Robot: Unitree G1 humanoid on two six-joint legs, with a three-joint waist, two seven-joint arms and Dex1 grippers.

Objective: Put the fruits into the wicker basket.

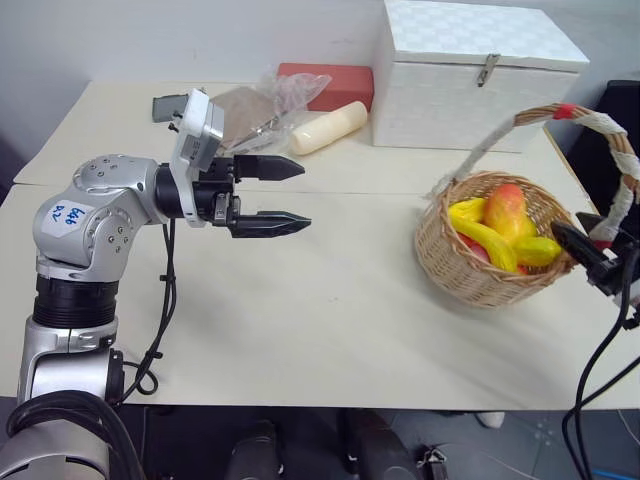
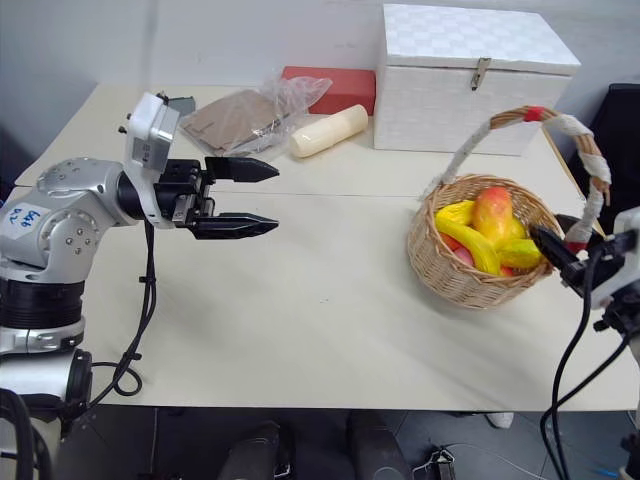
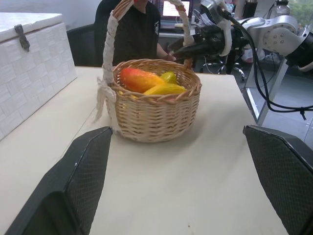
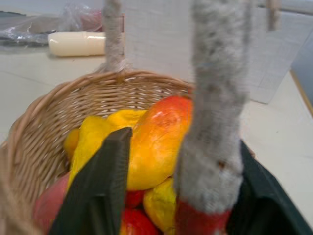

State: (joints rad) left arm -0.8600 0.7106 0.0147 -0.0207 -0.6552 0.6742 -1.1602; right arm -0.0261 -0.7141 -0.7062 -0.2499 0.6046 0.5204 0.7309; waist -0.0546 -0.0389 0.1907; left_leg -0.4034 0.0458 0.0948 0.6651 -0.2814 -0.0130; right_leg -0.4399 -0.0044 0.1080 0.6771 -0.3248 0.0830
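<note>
The basket (image 1: 485,270) sits at the table's (image 1: 330,330) right end with the mango (image 1: 507,212), banana (image 1: 485,238) and peach (image 4: 49,208) all inside it. The left gripper (image 1: 290,195) hangs over the table well to the left, jaws wide apart and empty. The right gripper (image 4: 178,186) is at the basket's near rim, its two fingers parted on either side of the cloth-wrapped handle (image 4: 212,122) — holding nothing, as far as I can judge. The risk now is a snag: if that arm pulls away sideways, a finger could catch the handle and tip the basket, spilling fruit toward the table edge.
</note>
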